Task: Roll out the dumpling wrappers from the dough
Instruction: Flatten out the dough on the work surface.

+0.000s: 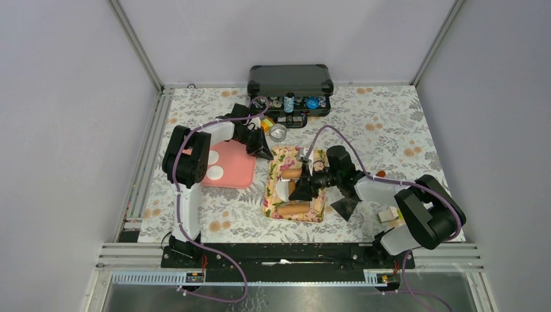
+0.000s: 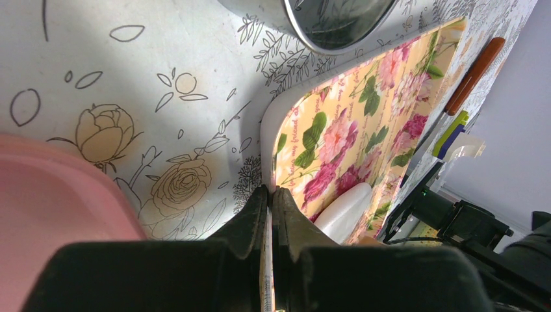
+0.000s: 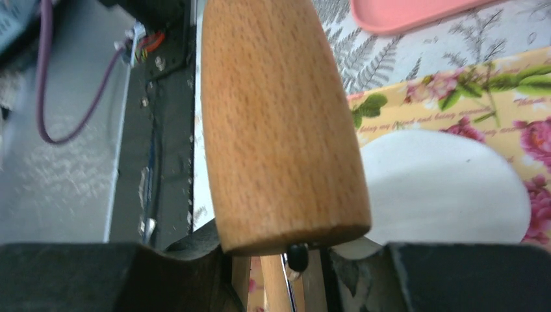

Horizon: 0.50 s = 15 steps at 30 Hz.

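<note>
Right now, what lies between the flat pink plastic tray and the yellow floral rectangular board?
The black left gripper over a strip of flowered tablecloth, pinching the board's white edge; top and left wrist views show it.

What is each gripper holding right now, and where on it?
Left gripper: shut on the board, at its edge near a corner. Right gripper: clamps the roller about mid-length, between its two wooden ends.

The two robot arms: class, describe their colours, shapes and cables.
The left arm and right arm share one look: white tube-like links between bulky black rounded joints. A purple cable loops loosely along each. The left gripper and right gripper are black, each with two wedge-shaped tapering fingers. No markings are legible.
</note>
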Motion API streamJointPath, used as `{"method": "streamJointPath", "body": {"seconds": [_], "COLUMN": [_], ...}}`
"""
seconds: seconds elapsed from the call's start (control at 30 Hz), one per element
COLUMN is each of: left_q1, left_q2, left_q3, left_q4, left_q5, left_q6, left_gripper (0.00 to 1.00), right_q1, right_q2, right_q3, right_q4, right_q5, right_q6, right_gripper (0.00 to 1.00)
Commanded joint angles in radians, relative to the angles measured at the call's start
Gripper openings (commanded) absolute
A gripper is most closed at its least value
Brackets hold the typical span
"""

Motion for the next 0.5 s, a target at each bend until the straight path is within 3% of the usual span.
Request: {"method": "streamJointPath", "body": {"seconds": [0.0, 0.1, 0.2, 0.47], "left_q1": [0.012, 0.012, 0.012, 0.012], "left_q2": [-0.044, -0.045, -0.043, -0.04], "left_q3": [-0.002, -0.002, -0.003, 0.0], "left_q4": [0.008, 0.008, 0.008, 0.008], "left_q5": [-0.015, -0.015, -0.014, -0.01], "left_q6": [0.012, 0.011, 0.011, 0.01], "left_gripper": [0.0, 0.0, 0.0, 0.0], "right_q1": [-0.025, -0.045, -0.045, -0.037], "right_q2": [-0.015, 0.013, 0.06, 0.128], "right_q3": [0.133, 0.181, 0.185, 0.109], "right_q4": [0.205, 0.288, 0.291, 0.085], "right_q5": [0.062, 0.122, 0.177, 0.277], "right_q6": [0.315, 0.411, 0.406, 0.149], "right_gripper": [0.0, 0.0, 0.0, 0.0]}}
